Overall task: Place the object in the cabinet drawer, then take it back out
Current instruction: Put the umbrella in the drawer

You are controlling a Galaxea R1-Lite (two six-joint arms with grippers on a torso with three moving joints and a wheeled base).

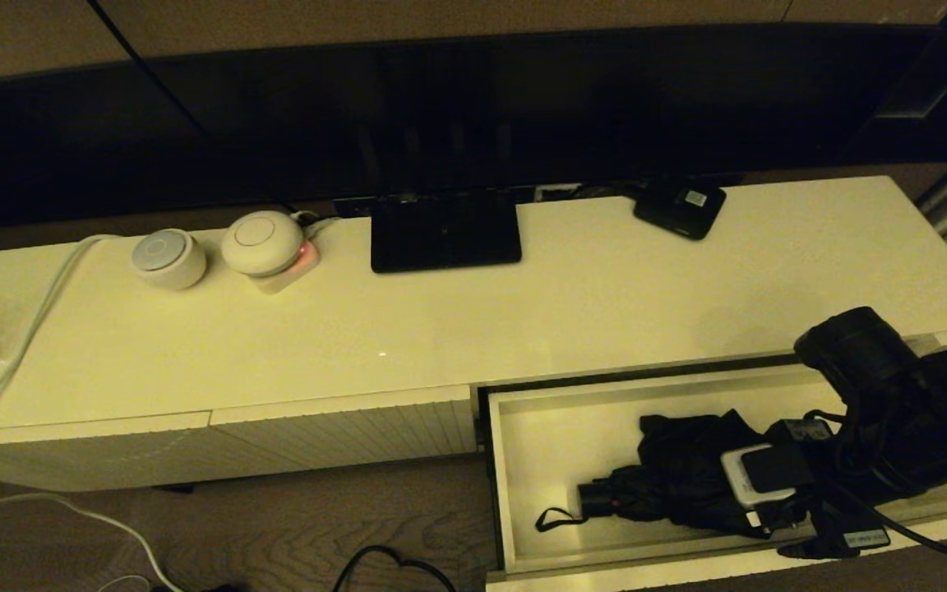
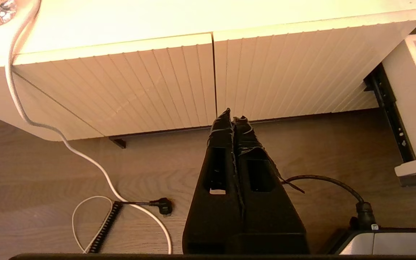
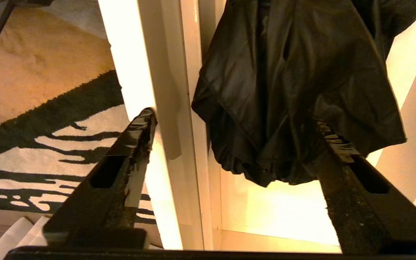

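The cabinet drawer stands pulled out at the right of the cream cabinet. The black folding umbrella lies inside it with its short handle and strap loop pointing left. My right gripper hovers open over the umbrella's right end. In the right wrist view the gripper has one finger by the drawer's front wall and the other finger at the edge of the bunched fabric. My left gripper is shut on nothing, low before the closed ribbed fronts.
On the cabinet top sit a flat black stand, a small black box with a white label, two round white devices and a white cable. Cables lie on the wooden floor. A patterned rug lies beside the drawer.
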